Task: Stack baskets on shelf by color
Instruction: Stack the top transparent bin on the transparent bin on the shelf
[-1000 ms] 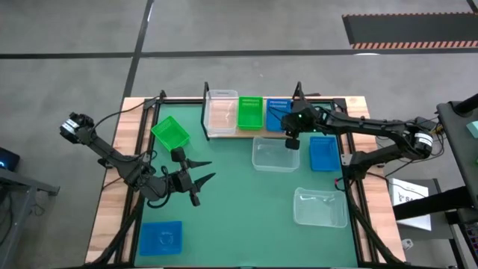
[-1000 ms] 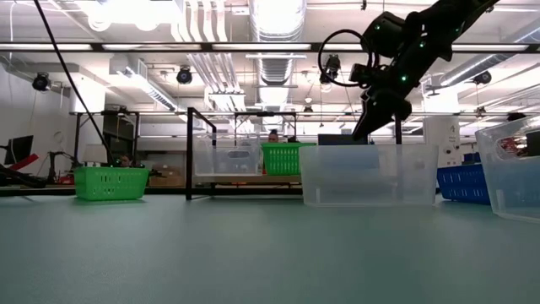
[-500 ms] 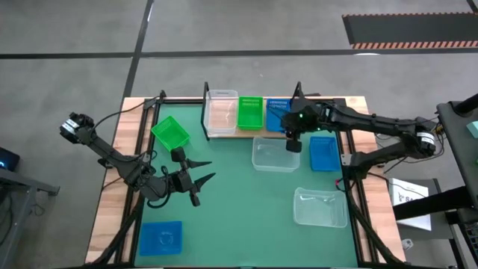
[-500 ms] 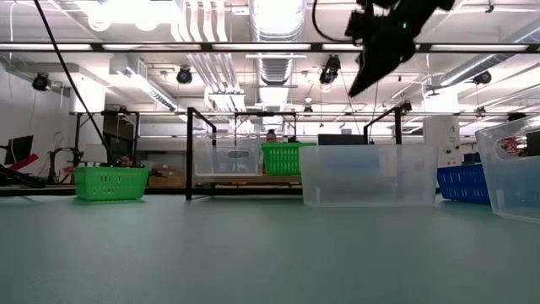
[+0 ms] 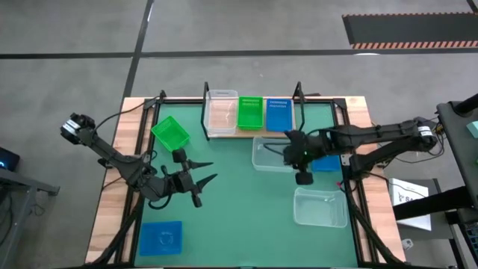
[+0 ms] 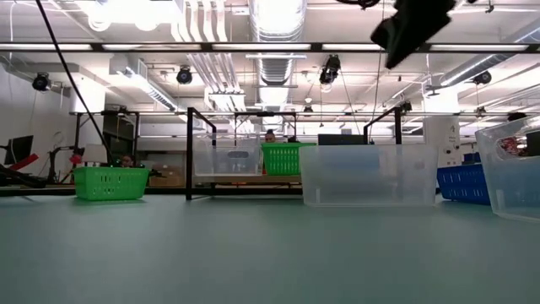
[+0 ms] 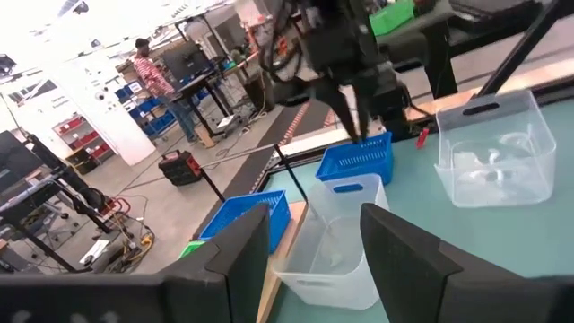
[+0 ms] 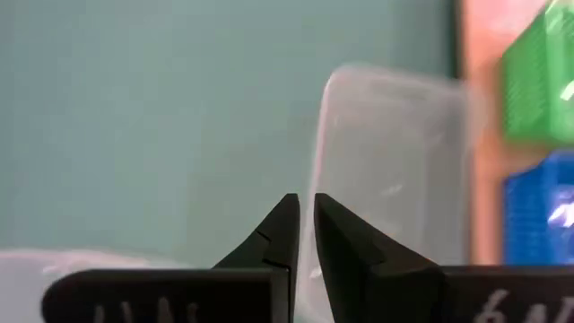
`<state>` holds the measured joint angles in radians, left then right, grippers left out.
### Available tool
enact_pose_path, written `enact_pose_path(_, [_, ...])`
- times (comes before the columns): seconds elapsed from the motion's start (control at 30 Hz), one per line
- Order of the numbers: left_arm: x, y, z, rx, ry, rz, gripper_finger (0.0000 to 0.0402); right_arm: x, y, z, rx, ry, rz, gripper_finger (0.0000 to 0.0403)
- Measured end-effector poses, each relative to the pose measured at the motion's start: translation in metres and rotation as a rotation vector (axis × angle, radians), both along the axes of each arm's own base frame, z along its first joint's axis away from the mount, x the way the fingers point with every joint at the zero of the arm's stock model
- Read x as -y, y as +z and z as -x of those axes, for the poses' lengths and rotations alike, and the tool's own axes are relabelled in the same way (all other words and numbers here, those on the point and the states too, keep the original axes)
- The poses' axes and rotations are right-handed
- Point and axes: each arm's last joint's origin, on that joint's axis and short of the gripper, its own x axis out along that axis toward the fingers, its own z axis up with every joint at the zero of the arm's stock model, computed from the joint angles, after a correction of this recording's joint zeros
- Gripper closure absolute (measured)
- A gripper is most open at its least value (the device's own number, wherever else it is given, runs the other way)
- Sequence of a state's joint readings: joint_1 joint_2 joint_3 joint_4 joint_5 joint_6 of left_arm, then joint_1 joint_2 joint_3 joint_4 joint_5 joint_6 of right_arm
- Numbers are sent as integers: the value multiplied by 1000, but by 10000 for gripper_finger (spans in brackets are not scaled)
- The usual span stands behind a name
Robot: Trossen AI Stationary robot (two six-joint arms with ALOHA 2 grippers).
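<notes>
The shelf (image 5: 227, 135) stands at the mat's far edge and carries a clear basket (image 5: 220, 112), a green basket (image 5: 250, 112) and a blue basket (image 5: 277, 113) side by side. On the mat rest a green basket (image 5: 170, 133), a blue basket (image 5: 160, 237), a clear basket (image 5: 272, 153), a blue basket (image 5: 326, 161) and another clear basket (image 5: 320, 207). My right gripper (image 5: 302, 176) hangs shut, high over the mat beside the middle clear basket, holding nothing. My left gripper (image 5: 202, 180) waits open at mid-left.
Bare wooden table strips flank the green mat (image 5: 239, 209). Open mat lies between the left gripper and the clear baskets. In the low view the right gripper (image 6: 407, 29) sits near the top edge, well above the clear basket (image 6: 367, 175).
My right gripper has left the blue basket on the shelf, risen, and swung toward the table's near edge. It now hangs over the mat between the middle clear basket and the right blue one. The baskets have stayed in place.
</notes>
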<state>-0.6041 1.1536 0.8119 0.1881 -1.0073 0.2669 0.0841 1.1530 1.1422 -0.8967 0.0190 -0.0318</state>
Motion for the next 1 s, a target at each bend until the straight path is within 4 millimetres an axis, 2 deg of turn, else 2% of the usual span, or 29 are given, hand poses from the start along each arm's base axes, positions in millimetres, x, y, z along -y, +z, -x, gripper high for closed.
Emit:
enact_pose_path(0.17, [5,-4,-13,18,-6,14,240,-13,-15,11,-122,-88,-46,377])
enact_pose_path(0.27, [2,-4,-26,19,-10,22,240,-15,-25,17,-174,-177,-17,377])
enact_pose_path(0.5, [-25,-1,-80,-5,-180,93,240,-10,-35,35,-332,-374,85,377])
enact_pose_path(0.77, [-57,-42,-141,-136,-173,140,240,-7,-52,40,-354,-413,164,377])
enact_pose_path(1.0, [-85,-77,-176,-212,-210,261,240,-6,-72,38,-304,-400,204,377])
